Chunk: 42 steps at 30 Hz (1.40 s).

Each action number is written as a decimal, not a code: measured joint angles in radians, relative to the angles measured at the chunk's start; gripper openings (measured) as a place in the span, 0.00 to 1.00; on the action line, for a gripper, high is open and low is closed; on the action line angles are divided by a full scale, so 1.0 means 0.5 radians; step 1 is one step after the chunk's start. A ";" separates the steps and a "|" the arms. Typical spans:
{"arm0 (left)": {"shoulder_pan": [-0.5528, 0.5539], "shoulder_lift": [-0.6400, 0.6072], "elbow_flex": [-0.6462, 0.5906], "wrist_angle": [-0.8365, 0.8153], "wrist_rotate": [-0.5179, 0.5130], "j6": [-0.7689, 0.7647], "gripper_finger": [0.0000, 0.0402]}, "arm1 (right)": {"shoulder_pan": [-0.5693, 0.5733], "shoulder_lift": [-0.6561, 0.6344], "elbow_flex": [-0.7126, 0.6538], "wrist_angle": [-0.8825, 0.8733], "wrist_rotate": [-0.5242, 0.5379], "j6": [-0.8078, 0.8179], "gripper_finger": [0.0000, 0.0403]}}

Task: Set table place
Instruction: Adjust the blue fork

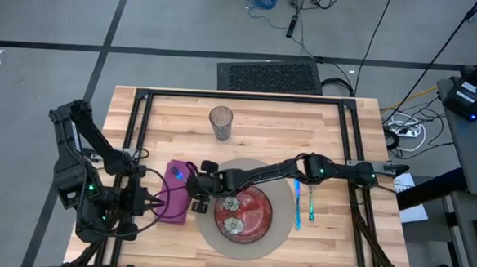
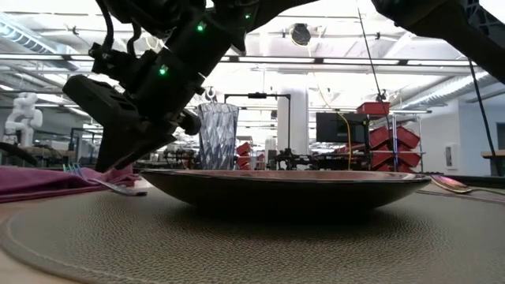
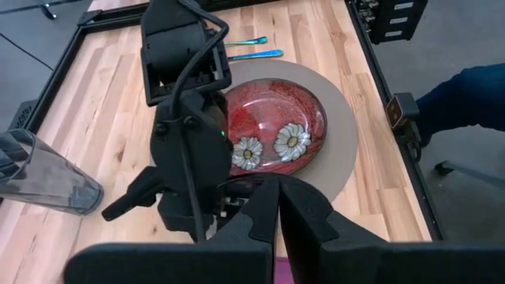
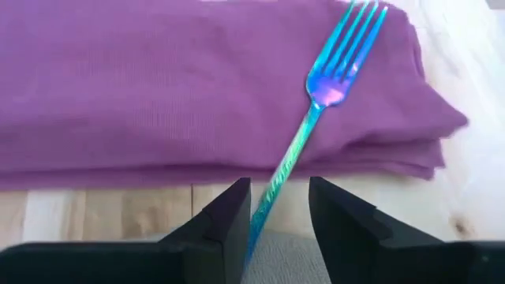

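Beside plate (image 1: 247,213), napkin (image 1: 176,194), fork (image 4: 316,110), glass (image 1: 220,122)

Table (image 1: 247,118): rectangular light-wood plank top, black metal frame running along its edges.
Mat (image 1: 282,234): large round grey-tan disc, lies flat at the near middle of the top; carries a red patterned plate.
Napkin (image 1: 175,197): purple cloth, folded, lies just left of the mat, touching its edge or nearly so.
Glass (image 1: 220,123): clear, faceted, stands upright on bare wood beyond the mat, well apart from it.
Cutlery (image 1: 303,204): two blue pieces, lying side by side on wood at the mat's right edge.
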 joint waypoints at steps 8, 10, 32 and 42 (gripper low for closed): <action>0.000 0.030 0.000 -0.001 -0.009 0.002 0.00 | -0.033 0.073 0.001 0.047 -0.056 0.021 0.29; 0.000 0.040 0.000 -0.002 -0.012 0.002 0.00 | -0.037 0.079 0.003 0.042 -0.051 0.022 0.29; -0.002 0.047 0.000 -0.013 -0.034 0.022 0.00 | -0.068 0.147 0.011 0.090 -0.130 0.129 0.01; -0.002 0.047 0.000 -0.016 -0.034 0.022 0.00 | -0.037 0.091 -0.001 0.060 -0.045 0.139 0.00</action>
